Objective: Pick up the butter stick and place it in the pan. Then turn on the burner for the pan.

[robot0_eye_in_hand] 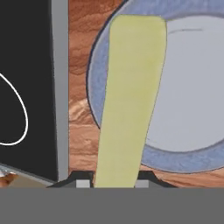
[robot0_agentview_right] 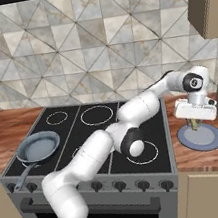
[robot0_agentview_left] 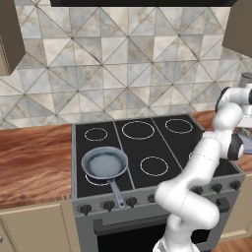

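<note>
**Pan on the front left burner**

The pan (robot0_agentview_left: pixel 104 164) sits on the black stove (robot0_agentview_left: pixel 147 147) at its front left, handle pointing toward the knobs. The white arm (robot0_agentview_left: pixel 206 162) reaches right, over the wooden countertop (robot0_agentview_left: pixel 34 162).

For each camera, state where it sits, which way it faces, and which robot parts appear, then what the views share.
Left base view: behind-left of the arm, facing the stove and pan; white arm at right.
Right base view: behind-right, facing the stove and plate; arm reaching right, gripper above the plate.
Hand view: on the hand, looking down along the butter stick at the plate; fingers clamp it.
Shared: both base views show the pan.
</note>
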{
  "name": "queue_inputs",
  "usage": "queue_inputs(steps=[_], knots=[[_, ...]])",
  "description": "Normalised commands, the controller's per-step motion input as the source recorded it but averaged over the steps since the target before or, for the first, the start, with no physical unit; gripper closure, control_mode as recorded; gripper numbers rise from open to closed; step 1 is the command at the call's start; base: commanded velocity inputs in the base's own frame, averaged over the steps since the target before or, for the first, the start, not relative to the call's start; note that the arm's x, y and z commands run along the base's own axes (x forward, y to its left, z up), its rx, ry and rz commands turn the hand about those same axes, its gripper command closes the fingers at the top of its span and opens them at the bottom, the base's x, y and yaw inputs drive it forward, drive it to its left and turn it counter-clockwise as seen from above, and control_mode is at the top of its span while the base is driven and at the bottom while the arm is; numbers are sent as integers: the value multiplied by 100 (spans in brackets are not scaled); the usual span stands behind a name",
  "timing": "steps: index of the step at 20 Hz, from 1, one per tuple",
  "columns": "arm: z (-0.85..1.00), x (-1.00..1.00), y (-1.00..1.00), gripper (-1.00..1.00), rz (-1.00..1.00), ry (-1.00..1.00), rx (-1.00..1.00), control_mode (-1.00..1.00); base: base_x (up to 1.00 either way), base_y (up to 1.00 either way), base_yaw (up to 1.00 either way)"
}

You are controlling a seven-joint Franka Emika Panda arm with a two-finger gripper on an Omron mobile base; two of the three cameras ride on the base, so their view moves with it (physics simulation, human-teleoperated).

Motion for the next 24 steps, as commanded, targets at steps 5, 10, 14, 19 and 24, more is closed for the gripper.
queue_inputs(steps=[5,10,14,19,24], knots=[[36,-1,48,100,0,0,5,-100,0,0,0],[36,-11,76,100,0,0,0,-100,0,0,0],[23,-9,78,100,0,0,0,-100,0,0,0],[45,-11,81,100,0,-5,0,-100,0,0,0],[36,-28,81,100,0,-1,0,-100,0,0,0]])
